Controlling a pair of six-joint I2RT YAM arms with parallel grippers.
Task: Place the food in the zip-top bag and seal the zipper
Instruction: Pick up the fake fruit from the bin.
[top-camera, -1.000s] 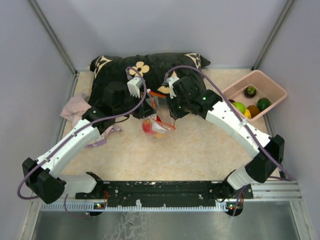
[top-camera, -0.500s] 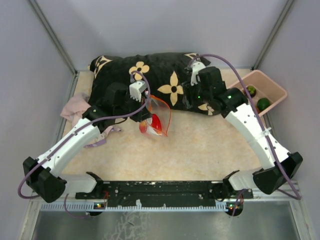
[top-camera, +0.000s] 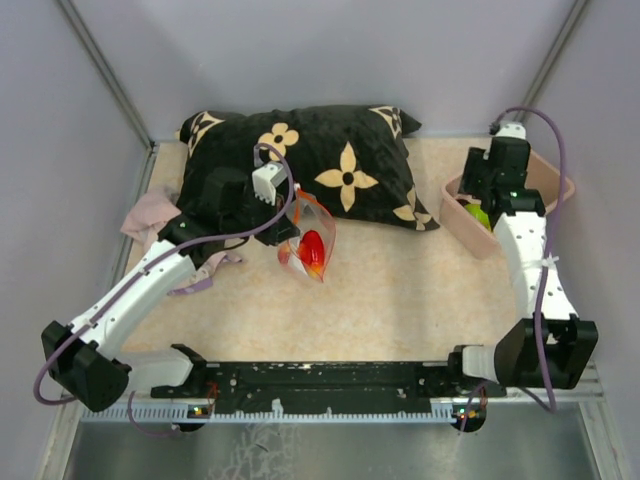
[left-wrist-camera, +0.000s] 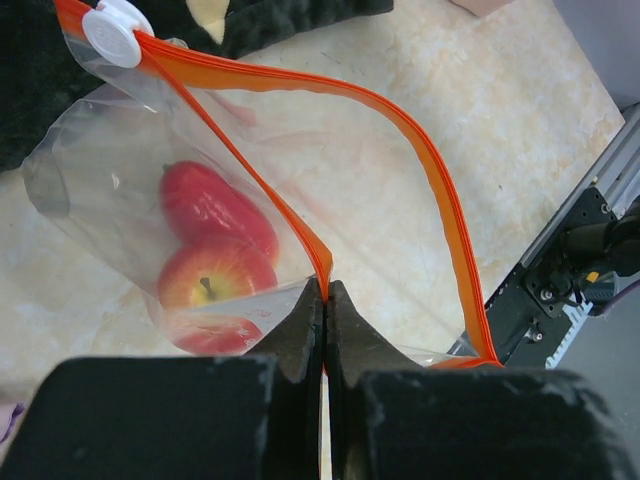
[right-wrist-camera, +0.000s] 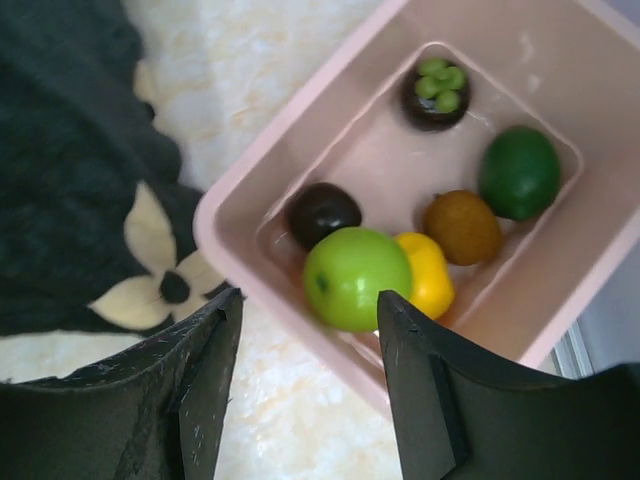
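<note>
Left pincer (left-wrist-camera: 325, 290) is clamping tight on the zip-top bag (left-wrist-camera: 110, 170), biting right on the zipper (left-wrist-camera: 427, 175) at the near lip, and the mouth is gaping wide. In the wrist view the bag is fanning out from the jaws toward 12 o'clock, with the red fruits (left-wrist-camera: 215, 250) sitting inside at about 10. From the top it's lying toward 5 o'clock of that pincer, just in front of the black pillow (top-camera: 340, 140), over the worktop (top-camera: 400, 290). Right pincer (right-wrist-camera: 307, 298) is hovering with its fingers apart, gripping nothing, above the pink bin (right-wrist-camera: 300, 115) at the worktop's 2 o'clock corner. The green apple (right-wrist-camera: 355, 275) is lying under the gap, with the other pieces beyond it toward 1 o'clock.
</note>
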